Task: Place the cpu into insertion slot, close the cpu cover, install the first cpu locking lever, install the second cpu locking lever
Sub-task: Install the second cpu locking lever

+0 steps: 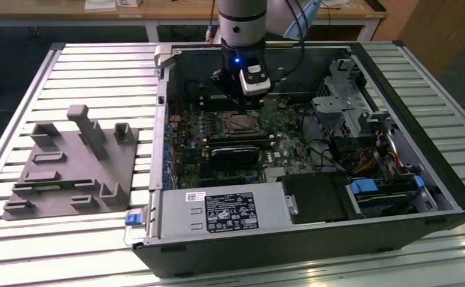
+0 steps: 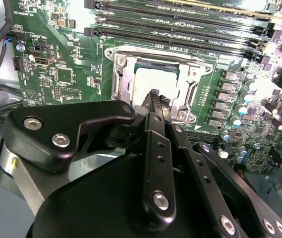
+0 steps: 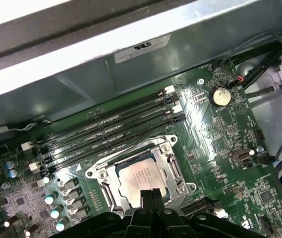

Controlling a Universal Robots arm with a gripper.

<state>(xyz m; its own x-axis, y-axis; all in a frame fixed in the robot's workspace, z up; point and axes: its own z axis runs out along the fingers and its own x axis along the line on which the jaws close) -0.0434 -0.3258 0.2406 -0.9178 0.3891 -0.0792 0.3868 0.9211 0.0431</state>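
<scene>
The cpu (image 3: 140, 174) lies flat in the insertion slot (image 1: 239, 123) on the green board, its pale face showing through the window of the cpu cover (image 3: 172, 163). The silvery cover frame (image 2: 122, 79) lies down around the cpu (image 2: 153, 78). My gripper (image 2: 156, 96) hangs just above the chip's near edge, its black fingers pressed together with nothing between them. In the first wrist view the gripper (image 3: 149, 194) points at the same edge. In the exterior view the gripper (image 1: 246, 106) stands upright over the socket inside the open computer case. Whether the locking levers are latched I cannot tell.
Long black memory slots (image 3: 106, 131) run beside the socket, toward the case wall (image 3: 131, 64). A black card (image 1: 236, 152) sits on the socket's other side. The power supply (image 1: 224, 212), cables and drive cage (image 1: 352, 101) crowd the case. A grey fixture plate (image 1: 72, 161) lies outside, at the exterior view's left.
</scene>
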